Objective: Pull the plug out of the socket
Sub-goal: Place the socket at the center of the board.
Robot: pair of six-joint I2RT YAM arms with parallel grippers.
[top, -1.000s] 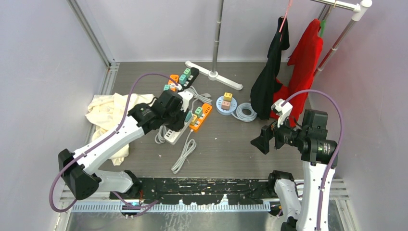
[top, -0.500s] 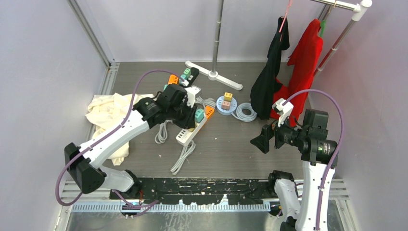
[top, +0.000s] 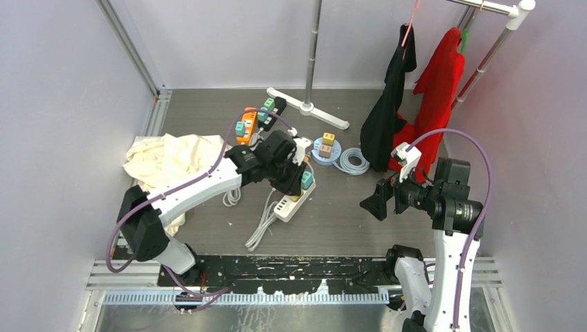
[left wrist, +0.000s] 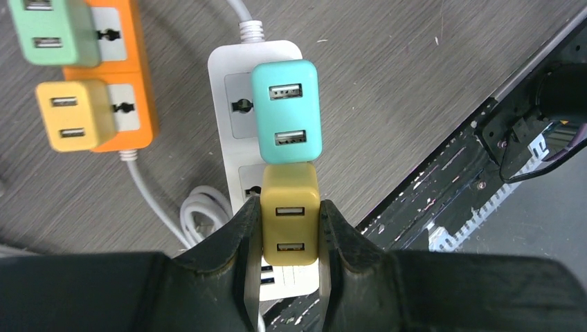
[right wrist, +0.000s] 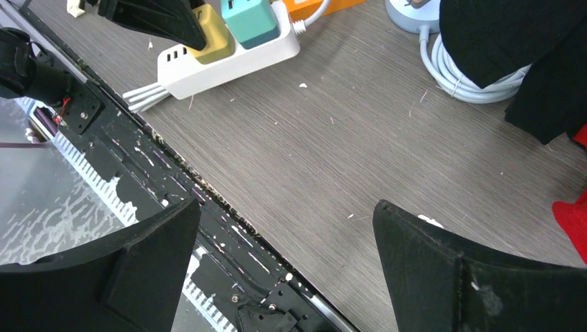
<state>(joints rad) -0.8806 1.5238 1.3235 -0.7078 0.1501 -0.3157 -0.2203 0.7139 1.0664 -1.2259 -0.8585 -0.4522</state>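
A white power strip (top: 293, 201) hangs above the table with a teal plug (top: 306, 180) and a yellow plug in it. My left gripper (top: 294, 183) is shut on the yellow plug (left wrist: 289, 223), one finger on each side. The plug still sits on the white strip (left wrist: 232, 83), just below the teal plug (left wrist: 285, 111). The right wrist view shows the strip (right wrist: 235, 59) with the yellow plug (right wrist: 216, 36) and teal plug (right wrist: 249, 17) seated on it. My right gripper (top: 381, 198) is open and empty, hovering to the right, apart from the strip.
An orange strip (left wrist: 131, 104) with a green and a yellow plug lies beside the white one. Another orange strip (top: 244, 126) and a black strip (top: 275, 109) lie behind. A cream cloth (top: 166, 155) lies left. A round socket hub (top: 325, 149), coiled cable (top: 353, 160) and hanging garments (top: 387, 124) are on the right.
My left arm has swung right and nearer, carrying the white strip and its plugs with it. It stays shut on the yellow plug. The right arm has not moved.
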